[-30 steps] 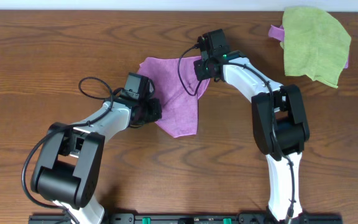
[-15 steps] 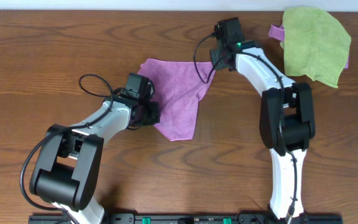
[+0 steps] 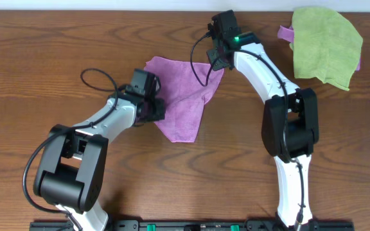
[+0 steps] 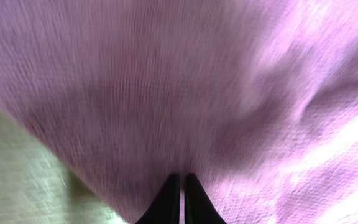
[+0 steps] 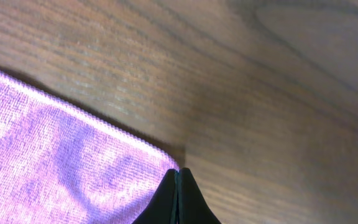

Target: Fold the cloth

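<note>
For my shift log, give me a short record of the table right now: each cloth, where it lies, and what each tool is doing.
purple cloth: mid-table, spread in a rough triangle, not yet folded
left tool: shut, pinching the purple cloth at its left edge
right tool: shut on the purple cloth's upper right corner
green cloth: upper right of the overhead view, lying flat, apart from both tools
purple scrap: peeks out from under the green cloth's left edge
table: dark wood
</note>
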Available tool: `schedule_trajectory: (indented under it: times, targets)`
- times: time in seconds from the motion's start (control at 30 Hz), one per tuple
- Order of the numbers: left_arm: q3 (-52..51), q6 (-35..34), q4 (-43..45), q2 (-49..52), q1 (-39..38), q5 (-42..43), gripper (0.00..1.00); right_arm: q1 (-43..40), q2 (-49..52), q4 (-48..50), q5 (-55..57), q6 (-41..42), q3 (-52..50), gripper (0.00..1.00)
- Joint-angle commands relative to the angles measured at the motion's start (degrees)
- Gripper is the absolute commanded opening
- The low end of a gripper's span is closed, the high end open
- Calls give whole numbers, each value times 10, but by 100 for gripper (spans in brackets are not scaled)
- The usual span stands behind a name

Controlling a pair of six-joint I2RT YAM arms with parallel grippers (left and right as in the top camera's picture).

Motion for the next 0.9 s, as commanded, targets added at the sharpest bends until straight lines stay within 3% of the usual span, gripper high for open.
schedule_trajectory:
  times: [0.0,0.3,0.63,0.73,0.87]
  targets:
    - [52,27,-15,-1,3,-14,6,0,7,-20,14,10,40,1]
    - [132,62,-69,-16,3,4,6,0,-22,-143,-38,70,91,1]
    - [136,87,-147,-111,5,-11,6,8,-163,-276,-66,110,81,1]
    - [135,87,-220,-156,5,-32,6,20,-242,-269,-63,116,28,1]
    - [93,85,-242,-227,5,-41,6,29,-352,-214,-59,126,-107,1]
